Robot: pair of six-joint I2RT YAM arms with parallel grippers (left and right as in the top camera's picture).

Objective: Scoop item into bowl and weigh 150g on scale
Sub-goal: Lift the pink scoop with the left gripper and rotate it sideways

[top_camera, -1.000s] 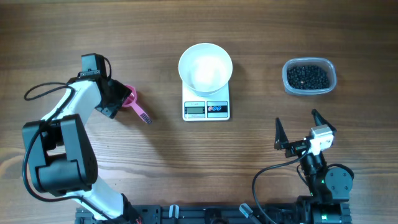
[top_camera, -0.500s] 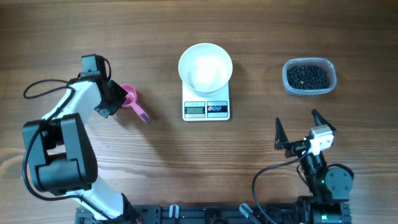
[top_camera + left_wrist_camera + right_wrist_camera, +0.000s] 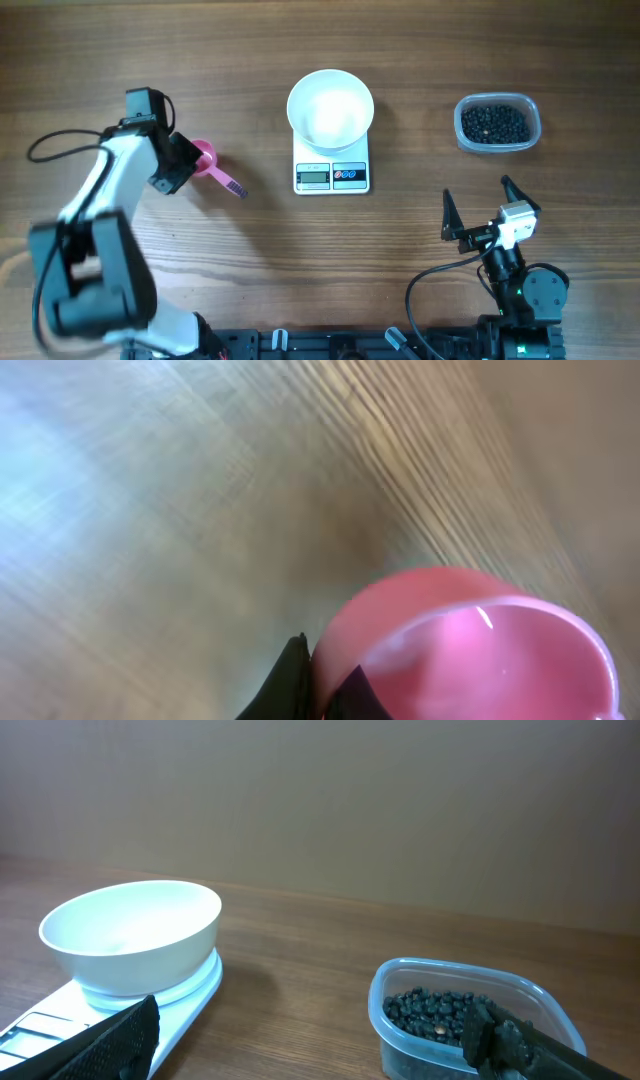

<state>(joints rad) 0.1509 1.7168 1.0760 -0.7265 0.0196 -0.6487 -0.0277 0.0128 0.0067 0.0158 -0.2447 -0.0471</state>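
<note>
Over on left, left gripper (image 3: 189,161) clamped tight on pink scoop (image 3: 205,157) rim; right gripper (image 3: 476,190) spread wide, holding nothing. Empty bowl (image 3: 330,105) on scale (image 3: 332,176), beans (image 3: 492,122) all in tub (image 3: 497,97). Barely started imo, no scooping yet.

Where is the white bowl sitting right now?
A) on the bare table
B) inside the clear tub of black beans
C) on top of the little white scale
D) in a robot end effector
C: seen from overhead, the bowl rests on the scale, whose display pokes out below it.
</note>
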